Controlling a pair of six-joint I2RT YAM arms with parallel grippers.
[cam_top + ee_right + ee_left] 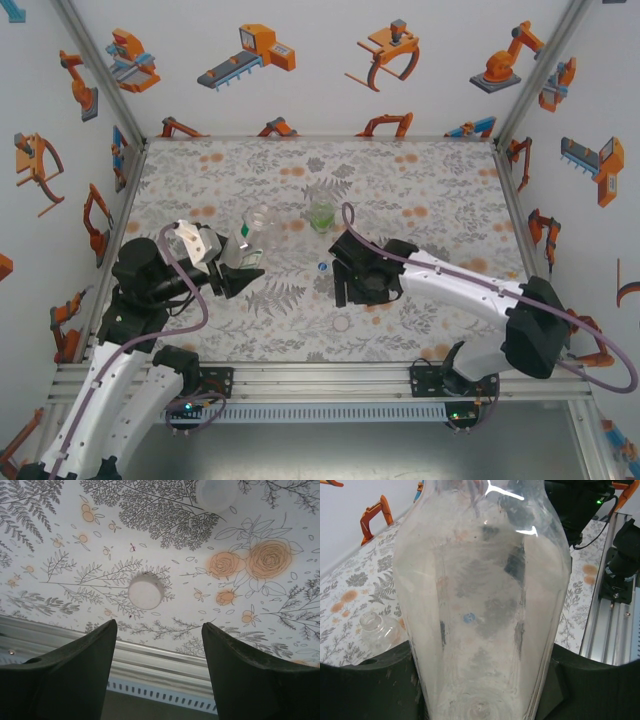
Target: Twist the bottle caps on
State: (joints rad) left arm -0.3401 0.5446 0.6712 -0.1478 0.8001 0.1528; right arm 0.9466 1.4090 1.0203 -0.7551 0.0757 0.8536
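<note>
left gripper (480, 690): fingers clamped on a colourless bottle (480, 580), left of centre in top view. Second clear bottle (262, 222) stands just above it in the frame, green bottle (321, 215) at centre of tabletop (430, 190). right gripper (159, 624): fingers partly open, holding nothing, white cap (145, 591) framed between them in the wrist view. Blue cap (322, 266) lies between the two grippers.
</note>
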